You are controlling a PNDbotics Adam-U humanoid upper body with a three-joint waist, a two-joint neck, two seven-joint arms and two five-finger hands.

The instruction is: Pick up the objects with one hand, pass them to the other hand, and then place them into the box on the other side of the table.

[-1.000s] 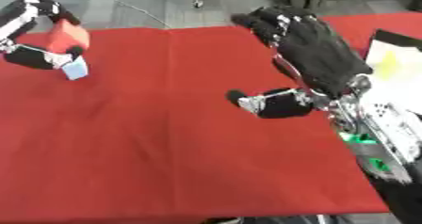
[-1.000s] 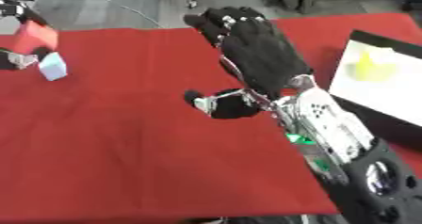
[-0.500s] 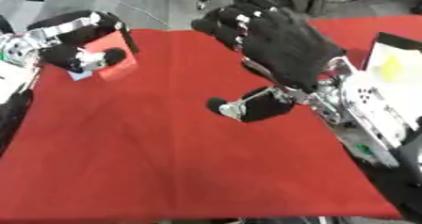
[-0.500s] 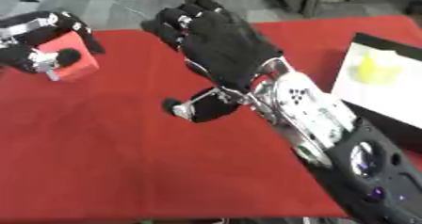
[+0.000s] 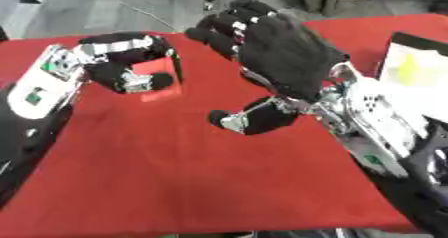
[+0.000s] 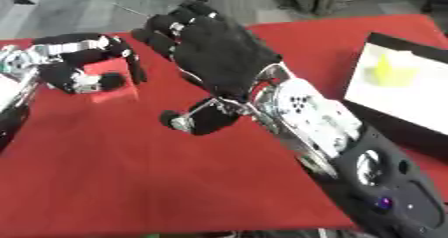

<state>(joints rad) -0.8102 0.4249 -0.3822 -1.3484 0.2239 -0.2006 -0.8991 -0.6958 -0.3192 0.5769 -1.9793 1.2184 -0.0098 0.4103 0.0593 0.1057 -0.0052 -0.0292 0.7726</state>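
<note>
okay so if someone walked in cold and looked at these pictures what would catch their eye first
Probably the big black right hand, spread open in the middle above the red table, palm toward the left. Next, the left hand at upper left, fingers curled round a red block. At the right edge, a white-lined box holds something yellow.

Both views look steeply down from the robot's head onto the red table (image 5: 175,182), facing away from the body toward the far floor. They sit side by side (the right eye view shifted slightly), so they share nearly everything: the left hand (image 5: 122,69), the right hand (image 6: 219,62) close under the lens, and the box (image 6: 411,92) at right.
</note>
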